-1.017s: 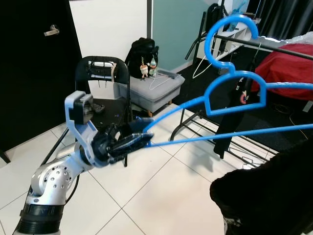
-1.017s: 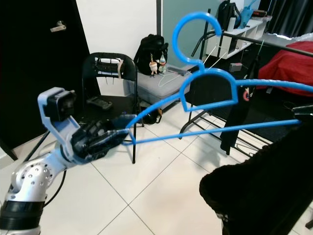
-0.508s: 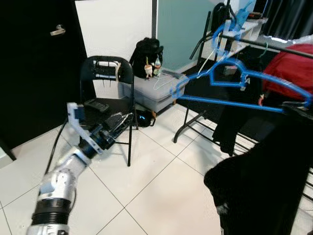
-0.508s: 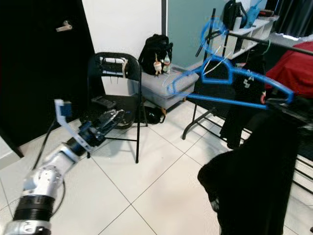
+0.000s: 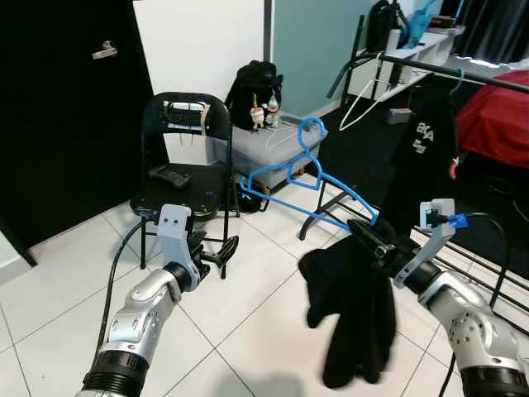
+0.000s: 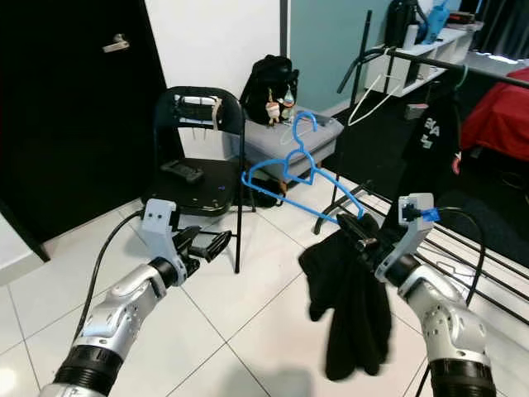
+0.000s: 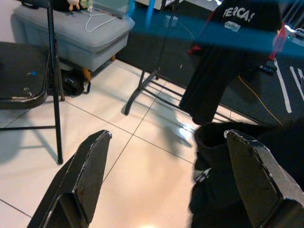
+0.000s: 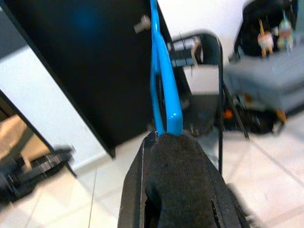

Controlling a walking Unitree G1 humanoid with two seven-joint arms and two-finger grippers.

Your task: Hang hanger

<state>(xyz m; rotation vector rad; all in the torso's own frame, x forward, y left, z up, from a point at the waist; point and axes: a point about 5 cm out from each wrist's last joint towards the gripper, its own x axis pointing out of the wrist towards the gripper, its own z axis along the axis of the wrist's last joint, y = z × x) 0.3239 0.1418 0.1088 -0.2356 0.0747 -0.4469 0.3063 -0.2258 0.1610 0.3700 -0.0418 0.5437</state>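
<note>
Left eye view: left gripper (image 5: 221,251) let go, fingers wide; right gripper (image 5: 374,241) alone clamps hanger (image 5: 299,179) mid-frame, hanging pending.

A: Where do you find glare and shadow?
B: You see a bright sheen on the floor tiles (image 7: 156,209); the door (image 5: 58,124) stays near black.
A: And focus?
B: Your head views are sharp; the right wrist view blurs the chair (image 8: 209,71).

White tiled floor (image 5: 248,331) carries a black folding chair (image 5: 183,157) — remote on its seat — and a grey storage box (image 5: 264,149).
</note>
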